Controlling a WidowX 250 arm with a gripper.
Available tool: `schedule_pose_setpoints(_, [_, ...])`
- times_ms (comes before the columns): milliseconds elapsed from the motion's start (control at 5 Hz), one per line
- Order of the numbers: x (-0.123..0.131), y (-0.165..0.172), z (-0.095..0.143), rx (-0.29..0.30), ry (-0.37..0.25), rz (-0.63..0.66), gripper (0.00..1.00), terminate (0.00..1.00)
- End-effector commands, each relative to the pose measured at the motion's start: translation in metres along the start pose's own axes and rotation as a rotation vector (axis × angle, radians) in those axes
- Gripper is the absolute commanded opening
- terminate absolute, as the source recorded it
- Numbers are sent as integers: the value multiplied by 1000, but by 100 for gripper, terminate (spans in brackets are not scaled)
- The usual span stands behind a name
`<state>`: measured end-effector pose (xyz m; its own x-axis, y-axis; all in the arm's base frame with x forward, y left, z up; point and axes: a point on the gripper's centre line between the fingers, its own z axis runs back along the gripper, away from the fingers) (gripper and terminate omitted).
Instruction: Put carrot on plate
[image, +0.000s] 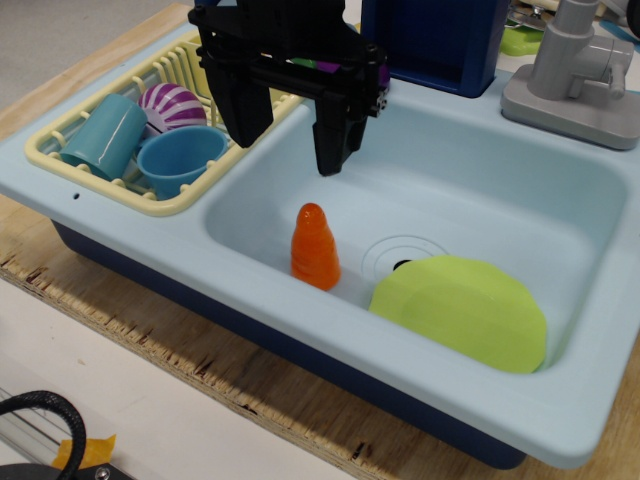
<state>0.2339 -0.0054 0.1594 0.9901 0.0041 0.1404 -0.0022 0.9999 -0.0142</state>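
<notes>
The carrot (315, 247) is a small bright-orange ridged cone standing upright on the floor of the light-blue sink (470, 170), near its front wall. The lime-green plate (462, 310) lies flat in the sink's front right part, to the right of the carrot and apart from it. My black gripper (290, 150) hangs above the sink's back left, over and behind the carrot. Its two fingers are spread wide and hold nothing.
A cream dish rack (75, 130) at the left holds a teal cup (105, 135), a blue bowl (180, 158) and a purple-striped toy (172, 105). A grey faucet (580, 70) stands at the back right. A dark blue box (440, 40) sits behind the sink. The drain (402, 262) lies between carrot and plate.
</notes>
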Motion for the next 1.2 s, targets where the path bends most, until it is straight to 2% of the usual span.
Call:
schedule_pose_setpoints(0, [0, 0, 0, 0, 0, 0, 100, 0])
schedule_pose_setpoints(200, [4, 3, -13, -14, -18, -3, 100, 0])
schedule_pose_setpoints(800, [-2, 3, -39, -73, 14, 4, 100, 0])
schedule_pose_setpoints(1000, [-5, 3, -46, -78, 7, 1, 100, 0])
